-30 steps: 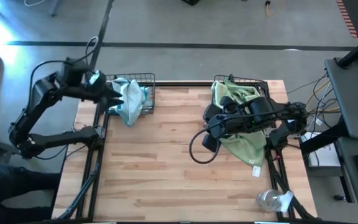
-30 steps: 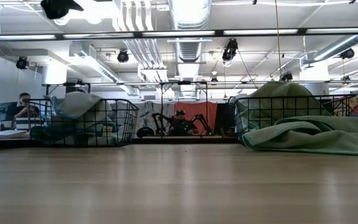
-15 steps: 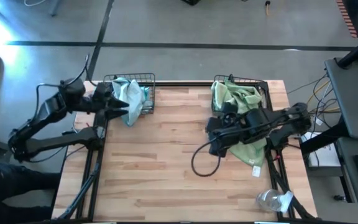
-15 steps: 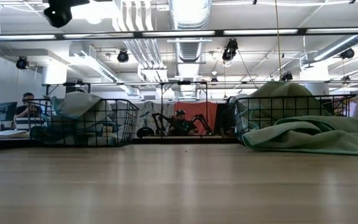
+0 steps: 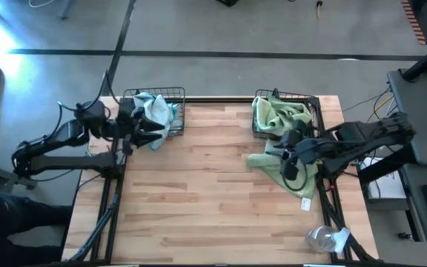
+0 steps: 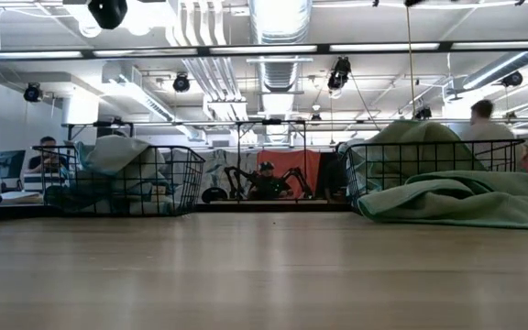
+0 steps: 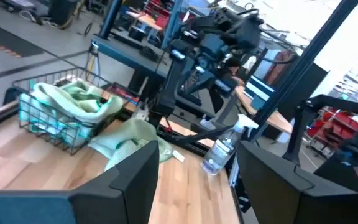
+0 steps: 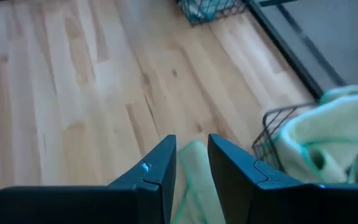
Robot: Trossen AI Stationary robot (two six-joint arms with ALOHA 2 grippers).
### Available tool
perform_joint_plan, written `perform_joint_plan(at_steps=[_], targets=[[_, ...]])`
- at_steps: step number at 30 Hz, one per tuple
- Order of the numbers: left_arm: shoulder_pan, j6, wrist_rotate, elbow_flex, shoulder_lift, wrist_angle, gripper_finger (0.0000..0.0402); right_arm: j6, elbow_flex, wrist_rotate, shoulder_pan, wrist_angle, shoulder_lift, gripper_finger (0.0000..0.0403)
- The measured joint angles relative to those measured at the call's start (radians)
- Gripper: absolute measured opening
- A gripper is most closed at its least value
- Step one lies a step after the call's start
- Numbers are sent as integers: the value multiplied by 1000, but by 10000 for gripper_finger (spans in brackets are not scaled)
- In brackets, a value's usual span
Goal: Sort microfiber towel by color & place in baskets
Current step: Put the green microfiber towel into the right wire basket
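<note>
From above, you have two wire baskets at the table's far edge: the left basket (image 5: 156,111) holds light blue towels (image 5: 154,117) that spill over its near rim, and the right basket (image 5: 288,111) is heaped with pale green towels (image 5: 279,113). One more green towel (image 5: 288,172) lies loose on the wood, near side of the right basket. Your left gripper (image 5: 141,127) sits just beside the left basket; your right gripper (image 5: 286,157) hovers over the loose towel. At table height, both baskets stand full, with the loose green towel (image 6: 466,200) sprawled low at right; neither gripper shows. Left wrist: the fingers (image 7: 129,180) stand well apart, holding nothing, looking across to the green basket (image 7: 55,115) and a spray bottle (image 7: 219,149) beyond. Right wrist: the fingers (image 8: 157,171) are narrowly parted with nothing between them, the green cloth (image 8: 194,177) visible through the gap, not gripped. Judgement: sorting is nearly done, only this towel left. Next, lower the right gripper, pinch a fold, then lift it to the already crowded right basket.
</note>
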Motion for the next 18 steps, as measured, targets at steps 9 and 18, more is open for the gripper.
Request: perform_joint_plan(at_steps=[9, 18], targets=[[-123, 23, -84, 85, 129, 32, 200, 198, -280, -34, 0, 20, -214, 89], [-191, 75, -87, 164, 225, 30, 201, 369, -467, -177, 0, -10, -284, 89]])
